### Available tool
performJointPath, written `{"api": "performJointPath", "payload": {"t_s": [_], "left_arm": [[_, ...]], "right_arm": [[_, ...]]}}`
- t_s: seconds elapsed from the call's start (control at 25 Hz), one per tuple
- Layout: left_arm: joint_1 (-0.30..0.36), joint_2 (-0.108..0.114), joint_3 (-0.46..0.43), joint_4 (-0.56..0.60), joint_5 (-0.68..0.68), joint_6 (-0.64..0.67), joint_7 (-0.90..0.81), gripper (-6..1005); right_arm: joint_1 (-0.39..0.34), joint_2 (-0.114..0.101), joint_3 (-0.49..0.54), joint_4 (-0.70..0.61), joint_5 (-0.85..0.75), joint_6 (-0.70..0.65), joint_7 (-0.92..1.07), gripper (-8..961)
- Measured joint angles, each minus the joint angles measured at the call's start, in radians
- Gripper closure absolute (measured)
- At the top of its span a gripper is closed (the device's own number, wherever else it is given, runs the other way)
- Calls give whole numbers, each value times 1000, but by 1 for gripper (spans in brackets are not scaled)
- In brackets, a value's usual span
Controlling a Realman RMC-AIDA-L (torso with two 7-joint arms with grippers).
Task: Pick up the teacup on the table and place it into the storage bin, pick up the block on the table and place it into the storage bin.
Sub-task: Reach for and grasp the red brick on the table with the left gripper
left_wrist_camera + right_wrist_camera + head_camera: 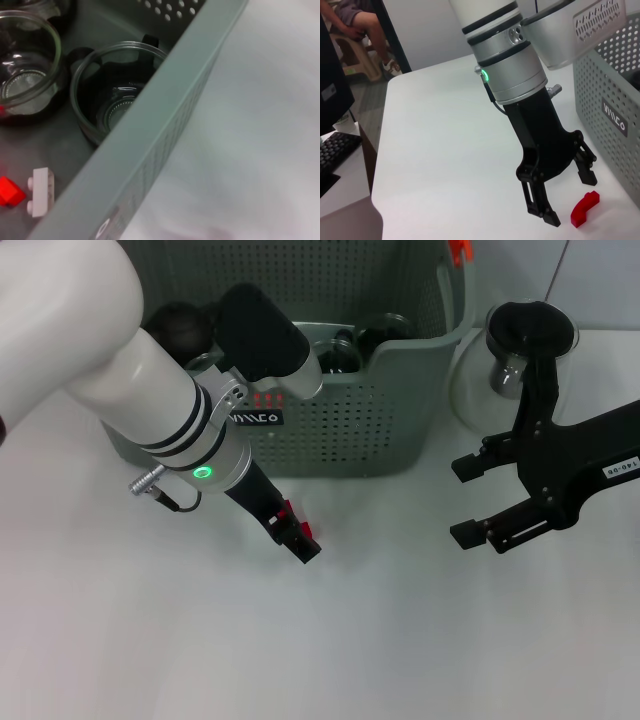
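Left gripper: the black two-finger left gripper (296, 533) reaches down to the white table (380, 640) just in front of the bin's near wall; in the right wrist view (568, 192) its fingers are spread apart with nothing clamped between them

Block: a small red curved plastic block (584, 208) lies on the table right under the left gripper, just beyond the fingertips; whether a fingertip touches it cannot be told; in the head view the red block (300, 530) shows at the gripper tip

Storage bin: the large grey-green perforated plastic basket (400, 410) stands at the far side of the table, with an orange-red handle clip (459, 250) on its right rim and a small black label with white lettering (256, 418) on the near wall

Inside the bin: a clear glass teacup with a black handle (112, 95) stands upright against the near wall, a second clear glass cup (27, 65) beside it, plus a small white studded brick (41, 191) and a red piece (10, 191) on the floor of the bin

Right gripper: the black right gripper (468, 502) hangs over the table well to the right of the bin, its fingers wide apart and holding nothing

Glass pot: a clear round glass pot with a black lid (520, 340) stands on the table just right of the bin, beyond the right gripper
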Motion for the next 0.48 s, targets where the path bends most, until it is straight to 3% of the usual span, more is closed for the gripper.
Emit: {"api": "performJointPath", "payload": {"t_s": [0.48], "left_arm": [[-3,-1,-9,3,-7,2,0,172]], "right_arm": [[0,-1,0,11,0,0,-1,26]]}}
